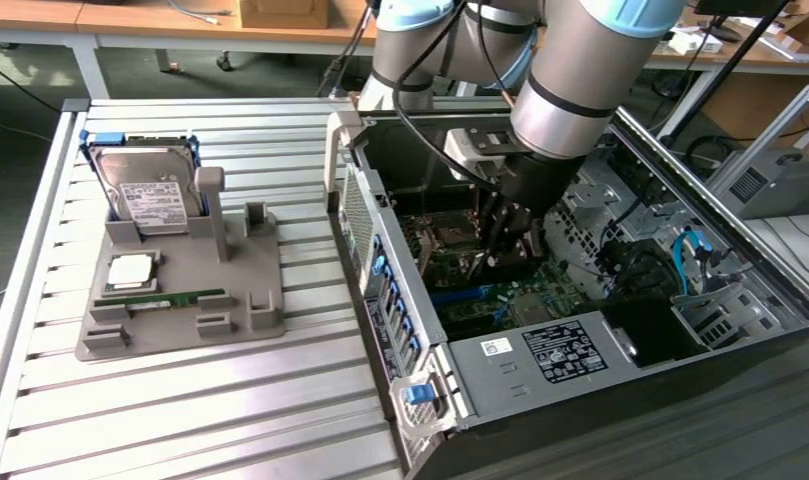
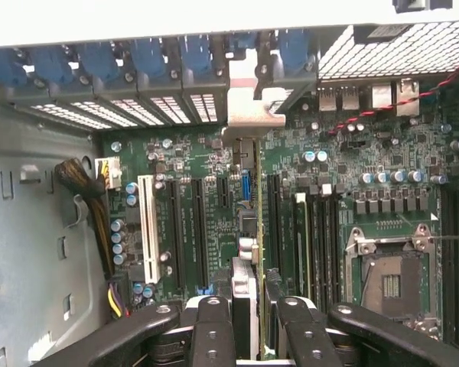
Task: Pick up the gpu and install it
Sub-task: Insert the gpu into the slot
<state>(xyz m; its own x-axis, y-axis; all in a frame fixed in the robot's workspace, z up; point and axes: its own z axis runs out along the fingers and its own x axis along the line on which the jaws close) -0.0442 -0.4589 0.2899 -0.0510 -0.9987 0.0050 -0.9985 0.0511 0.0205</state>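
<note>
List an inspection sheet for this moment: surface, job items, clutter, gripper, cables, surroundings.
Surface: slatted metal table, carrying an open computer case.
Job's things: gpu edge-on above the motherboard, its bracket at the rear slot openings.
Clutter: grey fixture holding a hard drive, a processor chip and a memory stick.
Gripper: gripper inside the case, closed on the gpu.
Cables: blue cable, red-and-black wire, yellow-and-black bundle, all inside the case.
Surroundings: benches behind, with a cardboard box.
</note>
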